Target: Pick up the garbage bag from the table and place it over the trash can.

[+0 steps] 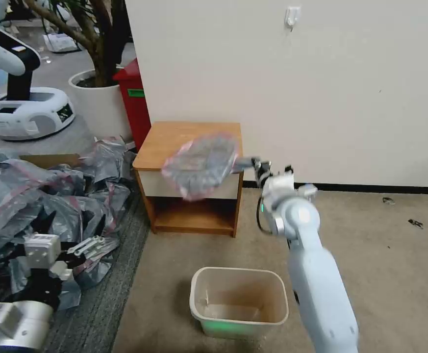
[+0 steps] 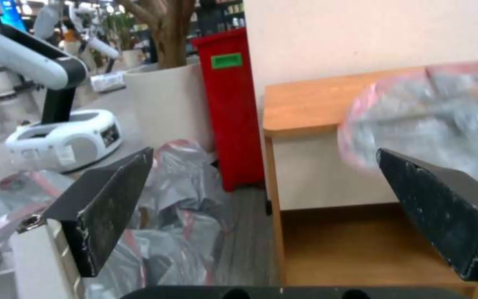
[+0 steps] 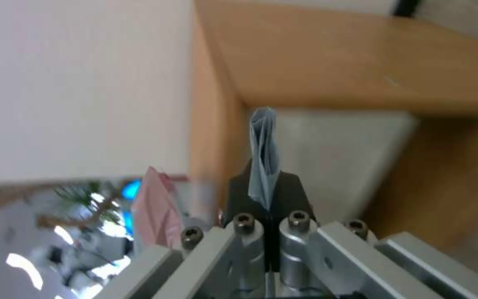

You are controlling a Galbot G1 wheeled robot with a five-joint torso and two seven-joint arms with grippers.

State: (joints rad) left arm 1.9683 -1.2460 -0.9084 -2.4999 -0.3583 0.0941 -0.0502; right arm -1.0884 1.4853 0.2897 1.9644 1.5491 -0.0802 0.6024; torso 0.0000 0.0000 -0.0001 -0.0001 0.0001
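The garbage bag is a crinkly grey bag with a pink-red rim, hanging blurred in the air in front of the table, level with its top and drawer front. My right gripper is shut on the bag's right edge; the right wrist view shows a twisted strip of the bag pinched between the jaws of this gripper. The beige trash can stands on the carpet below, nearer to me. My left gripper rests open and low at the left, over the heap of bags.
A big heap of grey-pink bags covers the floor on the left. A tall red bin and a white planter stand beside the table. Another white robot is parked at the far left. A wall rises behind the table.
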